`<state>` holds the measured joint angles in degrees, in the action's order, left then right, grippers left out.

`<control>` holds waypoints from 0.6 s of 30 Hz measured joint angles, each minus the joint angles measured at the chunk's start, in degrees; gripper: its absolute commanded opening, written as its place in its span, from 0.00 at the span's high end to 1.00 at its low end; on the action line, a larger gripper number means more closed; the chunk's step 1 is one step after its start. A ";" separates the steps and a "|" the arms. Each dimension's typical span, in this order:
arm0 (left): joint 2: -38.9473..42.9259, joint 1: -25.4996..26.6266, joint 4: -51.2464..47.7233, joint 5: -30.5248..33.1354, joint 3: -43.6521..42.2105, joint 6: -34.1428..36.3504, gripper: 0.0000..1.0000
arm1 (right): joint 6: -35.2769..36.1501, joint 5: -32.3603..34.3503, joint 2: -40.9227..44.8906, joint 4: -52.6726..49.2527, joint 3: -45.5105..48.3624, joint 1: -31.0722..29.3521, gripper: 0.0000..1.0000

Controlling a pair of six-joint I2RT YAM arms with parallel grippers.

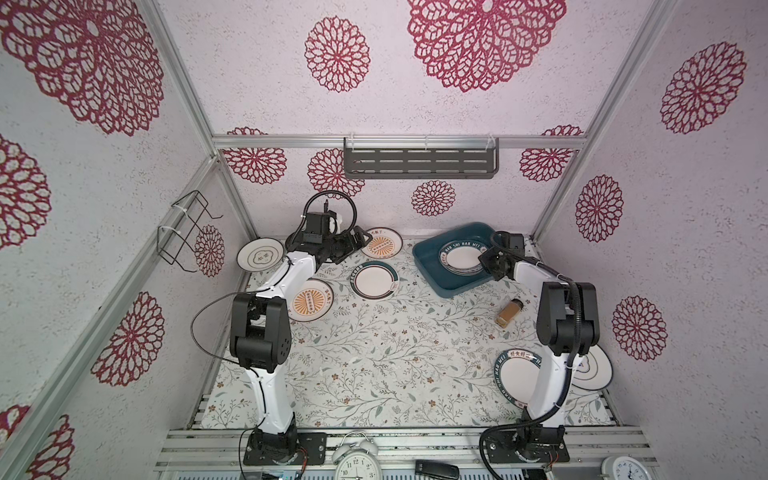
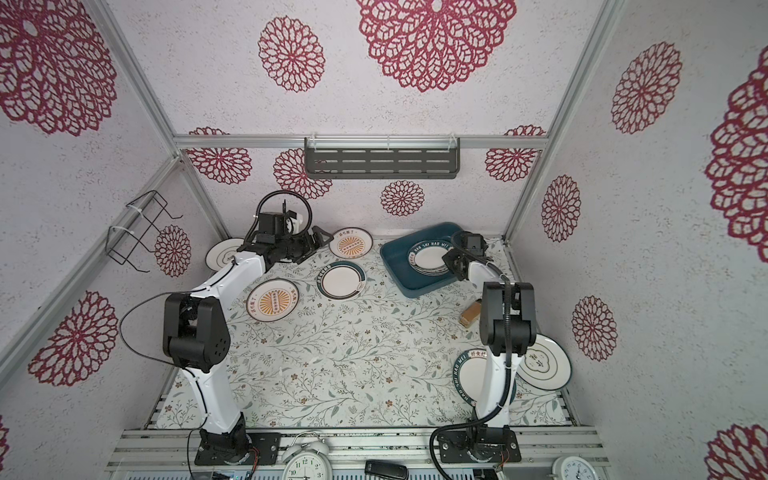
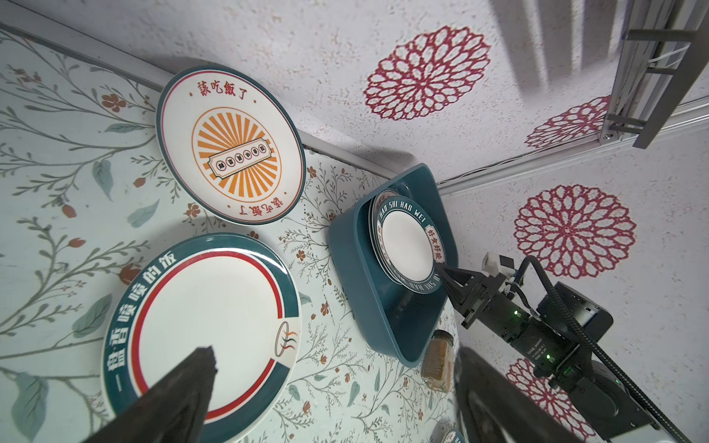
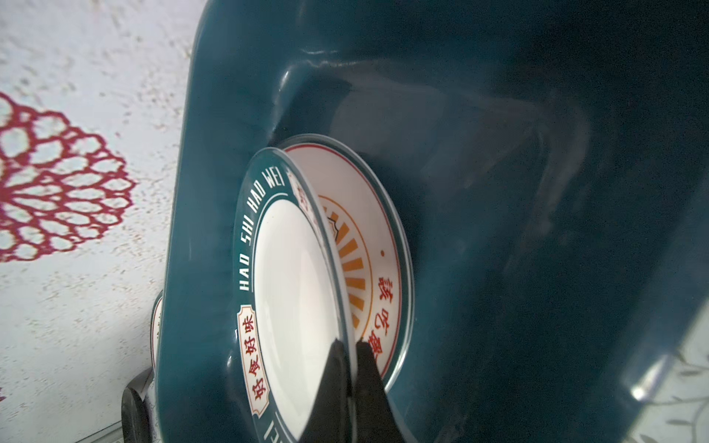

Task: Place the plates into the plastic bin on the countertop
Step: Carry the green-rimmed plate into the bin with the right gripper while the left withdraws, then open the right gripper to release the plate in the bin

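Observation:
The teal plastic bin stands at the back right of the countertop. Inside it, my right gripper is shut on the rim of a teal lettered plate, which tilts up off an orange sunburst plate. My left gripper is open and empty, above the countertop between a sunburst plate and a teal-and-red ringed plate. Loose plates lie elsewhere too: a cloud-outline plate, a sunburst plate, and a lettered plate with a cloud-outline plate at the front right.
A brown spice jar lies in front of the bin. On the back wall hangs a grey slotted shelf, and on the left wall a black wire rack. Two clocks sit at the front rail.

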<state>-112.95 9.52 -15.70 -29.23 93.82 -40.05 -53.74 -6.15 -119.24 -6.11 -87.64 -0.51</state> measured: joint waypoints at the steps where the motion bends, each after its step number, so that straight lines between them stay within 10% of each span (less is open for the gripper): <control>1: 0.00 0.00 -0.02 0.00 0.00 0.00 0.00 | -0.04 -0.04 -0.44 -0.04 -0.39 0.00 0.94; 18: 0.02 -0.48 0.39 1.55 -4.00 -0.76 0.03 | 1.31 -0.02 -0.76 -3.87 -3.54 -0.33 0.34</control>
<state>-112.92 9.04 -15.31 -27.68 89.82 -40.82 -52.42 -6.17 -120.01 -9.98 -91.18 -0.84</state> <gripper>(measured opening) 0.971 0.624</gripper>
